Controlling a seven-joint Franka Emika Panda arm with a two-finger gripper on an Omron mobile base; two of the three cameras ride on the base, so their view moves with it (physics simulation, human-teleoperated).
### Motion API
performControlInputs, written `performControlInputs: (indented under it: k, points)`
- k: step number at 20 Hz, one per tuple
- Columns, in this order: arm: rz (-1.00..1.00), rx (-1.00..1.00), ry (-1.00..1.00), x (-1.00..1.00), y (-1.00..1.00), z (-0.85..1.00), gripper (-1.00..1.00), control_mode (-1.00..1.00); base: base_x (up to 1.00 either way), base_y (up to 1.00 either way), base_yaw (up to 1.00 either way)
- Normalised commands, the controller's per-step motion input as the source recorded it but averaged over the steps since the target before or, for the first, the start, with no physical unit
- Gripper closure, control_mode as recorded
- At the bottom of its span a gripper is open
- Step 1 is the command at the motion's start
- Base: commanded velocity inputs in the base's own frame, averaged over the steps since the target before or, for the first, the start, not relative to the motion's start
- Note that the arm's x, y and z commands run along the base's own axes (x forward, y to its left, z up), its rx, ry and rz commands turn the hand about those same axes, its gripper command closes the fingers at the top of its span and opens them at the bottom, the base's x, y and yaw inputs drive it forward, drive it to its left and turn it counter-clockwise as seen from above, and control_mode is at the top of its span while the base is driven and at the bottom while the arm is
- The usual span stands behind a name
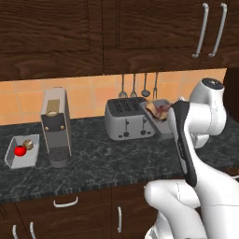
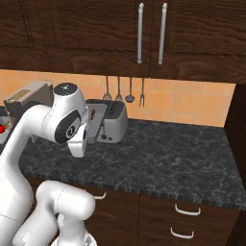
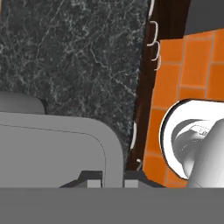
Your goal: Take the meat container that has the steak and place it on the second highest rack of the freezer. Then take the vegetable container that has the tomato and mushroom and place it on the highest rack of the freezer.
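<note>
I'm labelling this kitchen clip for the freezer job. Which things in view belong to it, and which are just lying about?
Belong to the job:
- meat container with the steak, held up beside the toaster
- vegetable container on the counter, with tomato and mushroom

Just lying about:
- toaster
- coffee machine
- hanging utensils

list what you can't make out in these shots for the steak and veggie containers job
- Meat container, left base view: the arm covers its right part, so any grip on it is hidden; the steak is a small blur.
- Gripper, hand view: the fingertips are cut off at the bottom edge.
- Mushroom beside the tomato, left base view: too small for detail.
</note>
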Motion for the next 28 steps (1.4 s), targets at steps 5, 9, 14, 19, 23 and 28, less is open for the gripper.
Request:
performControlInputs:
  k: [5, 9, 14, 19, 23, 28]
  points:
    - [0.02, 0.01, 0.00, 0.00, 0.17, 0.02, 1.00, -1.00, 0.00, 0.00, 0.00]
    - [-0.09, 0.01, 0.00, 0.00, 0.02, 0.20, 1.00, -1.00, 0.00, 0.00, 0.00]
    - [-0.03, 0.02, 0.00, 0.00, 0.00, 0.13, 1.00, -1.00, 0.00, 0.00, 0.00]
    - [0.00, 0.00, 0.00, -0.01, 0.00, 0.00, 1.00, -1.00, 0.00, 0.00, 0.00]
    - [0.00, 0.01, 0.00, -0.06, 0.00, -0.01, 1.00, -1.00, 0.00, 0.00, 0.00]
    - [0.00, 0.00, 0.00, -0.04, 0.00, 0.00, 1.00, 1.00, -0.03, 0.00, 0.00]
